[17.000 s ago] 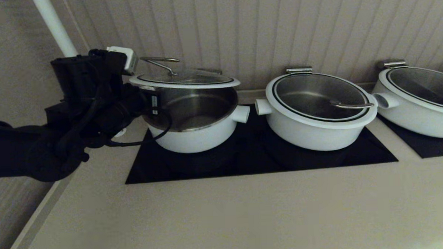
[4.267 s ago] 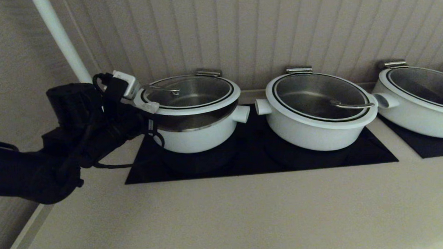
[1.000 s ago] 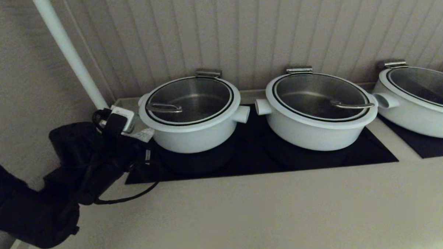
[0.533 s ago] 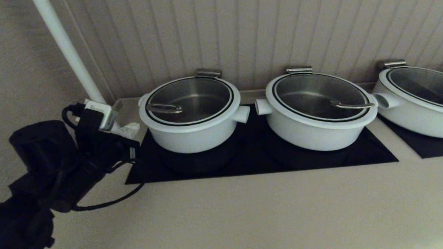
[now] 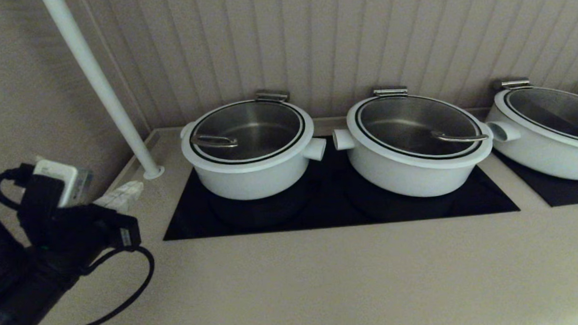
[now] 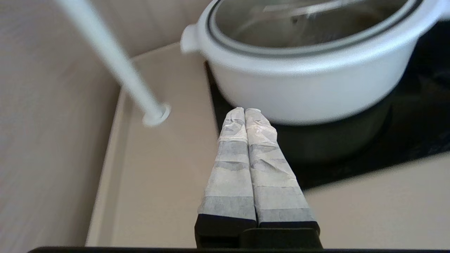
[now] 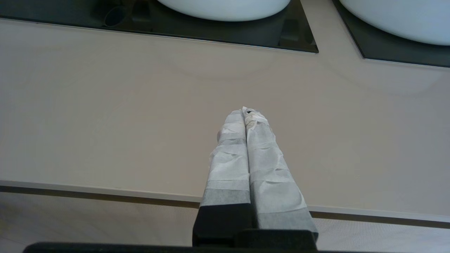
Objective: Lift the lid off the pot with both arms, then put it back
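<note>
Down at the near left corner of the worktop [image 5: 322, 281], the left gripper [image 5: 122, 197] sits low beside the black cooktop panel [image 5: 329, 214], clear of everything, and its taped fingers [image 6: 242, 154] are pressed flat together with nothing between them. The right gripper [image 7: 245, 111] only shows in its own wrist view, hanging over bare worktop near the front edge, fingers likewise closed tight and empty. Past the left gripper, a white pole [image 5: 104, 92] comes down to the worktop at the back left. Just beside that, the pot [image 5: 251, 176] stands on the left end of the cooktop, and the lid [image 5: 247, 130] rests flat on it, steel handle [image 5: 214, 141] toward the left. Two wider pots, middle pot [image 5: 414, 170] and right pot [image 5: 543, 149], line up to the right along the ribbed wall.
</note>
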Robot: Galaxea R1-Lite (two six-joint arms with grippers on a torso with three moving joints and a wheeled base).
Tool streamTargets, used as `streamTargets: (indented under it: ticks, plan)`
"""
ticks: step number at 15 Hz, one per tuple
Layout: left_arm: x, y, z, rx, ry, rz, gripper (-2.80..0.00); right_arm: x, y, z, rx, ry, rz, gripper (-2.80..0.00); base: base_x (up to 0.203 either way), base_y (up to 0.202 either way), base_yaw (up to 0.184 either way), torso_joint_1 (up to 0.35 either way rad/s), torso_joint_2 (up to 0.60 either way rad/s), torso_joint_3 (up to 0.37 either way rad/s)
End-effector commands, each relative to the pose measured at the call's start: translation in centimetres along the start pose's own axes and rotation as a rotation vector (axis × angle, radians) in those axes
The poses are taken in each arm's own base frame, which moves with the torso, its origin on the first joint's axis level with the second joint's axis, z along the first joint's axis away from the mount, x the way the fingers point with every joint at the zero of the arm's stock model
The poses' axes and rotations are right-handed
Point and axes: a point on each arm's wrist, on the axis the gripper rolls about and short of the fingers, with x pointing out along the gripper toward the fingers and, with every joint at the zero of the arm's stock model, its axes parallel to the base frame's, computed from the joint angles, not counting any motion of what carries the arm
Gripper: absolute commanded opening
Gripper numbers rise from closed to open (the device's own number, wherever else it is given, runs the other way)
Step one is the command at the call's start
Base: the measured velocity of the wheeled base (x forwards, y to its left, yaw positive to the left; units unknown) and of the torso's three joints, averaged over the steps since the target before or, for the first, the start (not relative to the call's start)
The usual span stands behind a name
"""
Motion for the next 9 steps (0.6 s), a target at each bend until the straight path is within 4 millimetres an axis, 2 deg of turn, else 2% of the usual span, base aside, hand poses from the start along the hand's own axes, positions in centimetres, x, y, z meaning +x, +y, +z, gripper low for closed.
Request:
streamTargets:
  ticks: [1, 4, 9]
  plan:
    - [-3.5, 0.8, -0.4, -0.003, -0.032, 0.035, -2.8, 0.0, 0.0, 0.0, -0.001, 0.0, 0.001, -2.8, 0.0, 0.0, 0.0, 0.0, 0.0, 0.0]
    - [-6.4, 1.2, -1.5, -0.002, -0.029, 0.066, -2.8, 0.0, 0.0, 0.0, -0.001, 0.0, 0.001, -2.8, 0.0, 0.0, 0.0, 0.0, 0.0, 0.0]
    - [-9.8, 1.7, -1.9, -0.004, -0.011, 0.114, -2.8, 0.0, 0.0, 0.0, -0.001, 0.0, 0.001, -2.8, 0.0, 0.0, 0.0, 0.0, 0.0, 0.0]
